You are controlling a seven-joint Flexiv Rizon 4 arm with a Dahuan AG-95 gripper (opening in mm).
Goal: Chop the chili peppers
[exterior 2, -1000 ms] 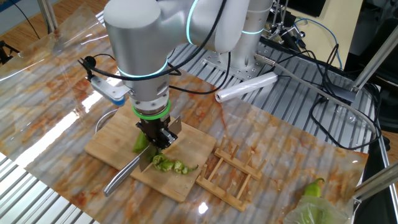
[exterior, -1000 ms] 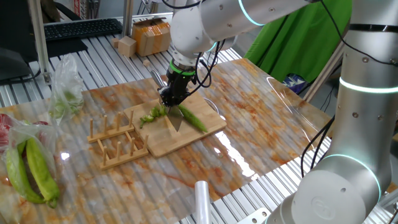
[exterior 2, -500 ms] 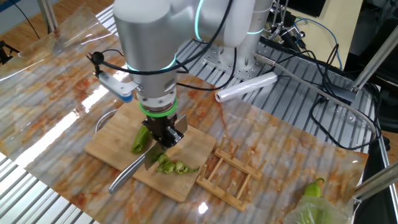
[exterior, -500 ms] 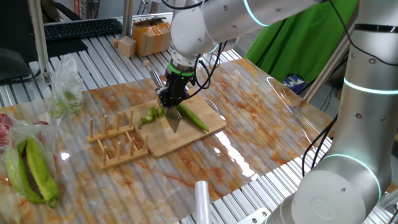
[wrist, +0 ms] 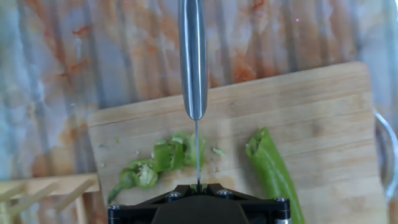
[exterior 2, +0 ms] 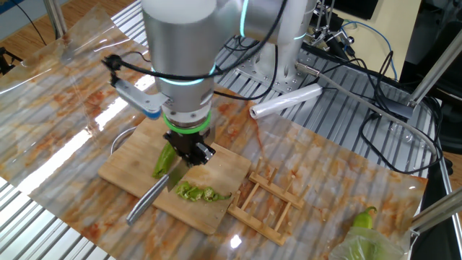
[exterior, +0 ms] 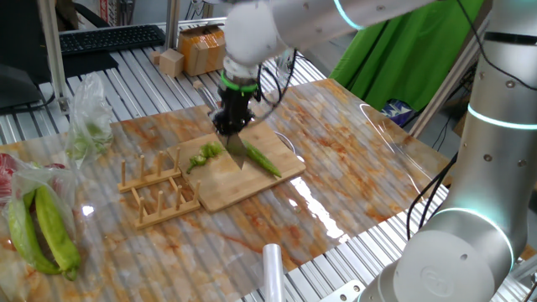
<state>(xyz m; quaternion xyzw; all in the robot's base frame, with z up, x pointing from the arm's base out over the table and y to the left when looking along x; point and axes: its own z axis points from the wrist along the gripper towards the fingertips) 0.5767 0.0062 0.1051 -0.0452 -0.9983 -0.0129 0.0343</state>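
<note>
My gripper (exterior 2: 193,154): clamped on the knife (wrist: 193,59), blade edge down.
Chili pepper (wrist: 272,171): uncut length on the cutting board (wrist: 323,118).
Slices (wrist: 158,163): across the blade, same board.

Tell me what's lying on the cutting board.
On the board lie the uncut length of chili and a cluster of cut slices. The knife, held in the gripper, hangs over them. The hand hides the board's near edge in the hand view.

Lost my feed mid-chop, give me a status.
End effector shut on knife, above the board. Chili part cut, slices beside the blade. Nothing in the way.
</note>
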